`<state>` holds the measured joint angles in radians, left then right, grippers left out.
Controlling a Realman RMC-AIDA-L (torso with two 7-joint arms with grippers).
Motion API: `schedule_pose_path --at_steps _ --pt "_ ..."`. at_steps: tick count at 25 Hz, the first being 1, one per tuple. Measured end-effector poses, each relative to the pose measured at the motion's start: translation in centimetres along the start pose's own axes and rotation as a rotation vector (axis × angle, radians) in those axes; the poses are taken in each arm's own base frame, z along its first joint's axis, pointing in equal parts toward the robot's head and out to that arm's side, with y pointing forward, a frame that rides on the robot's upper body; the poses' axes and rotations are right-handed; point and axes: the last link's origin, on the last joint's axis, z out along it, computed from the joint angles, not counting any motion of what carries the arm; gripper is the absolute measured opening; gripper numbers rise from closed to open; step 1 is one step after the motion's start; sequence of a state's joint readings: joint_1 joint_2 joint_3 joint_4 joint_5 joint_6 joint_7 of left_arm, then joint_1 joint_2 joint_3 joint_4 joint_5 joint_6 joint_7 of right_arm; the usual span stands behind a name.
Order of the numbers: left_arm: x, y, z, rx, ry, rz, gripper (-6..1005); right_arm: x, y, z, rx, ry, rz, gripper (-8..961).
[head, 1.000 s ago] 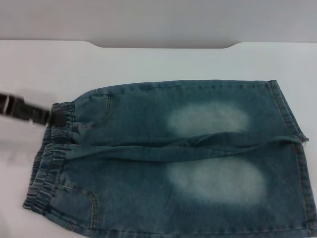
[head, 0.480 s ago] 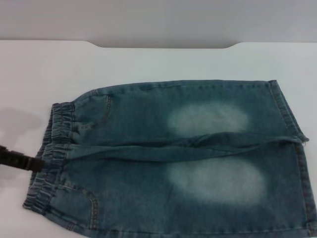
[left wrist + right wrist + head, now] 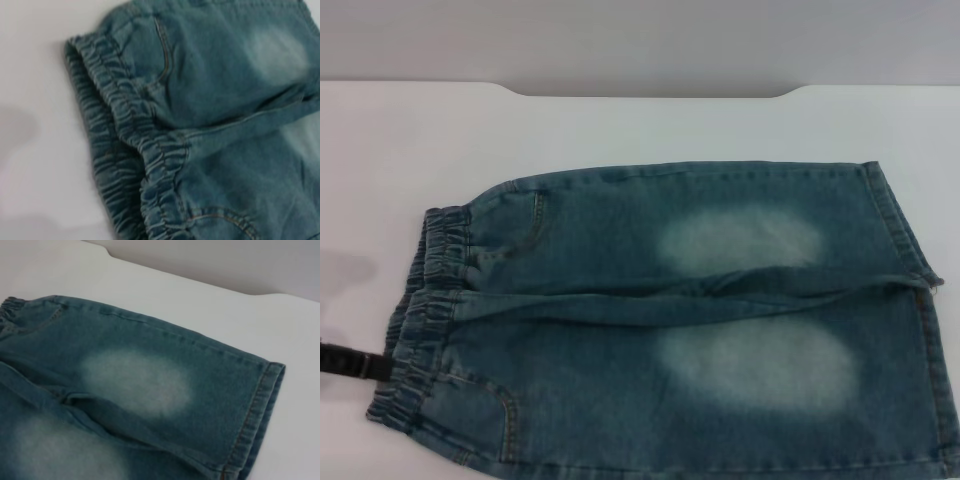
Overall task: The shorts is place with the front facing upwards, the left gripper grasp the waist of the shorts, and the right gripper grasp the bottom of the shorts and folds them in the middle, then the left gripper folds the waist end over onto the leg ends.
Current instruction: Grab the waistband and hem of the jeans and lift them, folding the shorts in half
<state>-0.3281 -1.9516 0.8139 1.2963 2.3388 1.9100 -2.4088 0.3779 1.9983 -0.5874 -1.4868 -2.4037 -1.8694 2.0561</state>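
Note:
The blue denim shorts (image 3: pixel 700 320) lie flat on the white table, front up, with pale faded patches on both legs. The waist of the shorts (image 3: pixel 425 320) is the gathered elastic band at the left, seen close in the left wrist view (image 3: pixel 130 150) with a stitched pocket beside it. The bottom of the shorts (image 3: pixel 910 250) is the hemmed leg openings at the right; the far leg's hem (image 3: pixel 260 410) shows in the right wrist view. Only a black tip of my left gripper (image 3: pixel 355 362) shows at the left edge, just beside the near part of the waistband. My right gripper is out of view.
The white table (image 3: pixel 620 125) extends behind and to the left of the shorts. Its far edge (image 3: pixel 650 95) has a shallow notch, with a grey wall beyond. The shorts' near leg runs off the bottom of the head view.
My left gripper has moved from the far corner of the waistband down along it to the near part, drawing back toward the left edge. The shorts have not shifted.

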Motion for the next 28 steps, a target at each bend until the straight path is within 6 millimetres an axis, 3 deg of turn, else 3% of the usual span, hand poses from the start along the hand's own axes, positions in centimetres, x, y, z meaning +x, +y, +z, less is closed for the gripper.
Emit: schedule_pose_path --at_steps 28 --pt "-0.2 -2.1 3.5 0.070 -0.055 -0.039 703 -0.6 -0.4 1.0 0.043 0.005 -0.021 578"
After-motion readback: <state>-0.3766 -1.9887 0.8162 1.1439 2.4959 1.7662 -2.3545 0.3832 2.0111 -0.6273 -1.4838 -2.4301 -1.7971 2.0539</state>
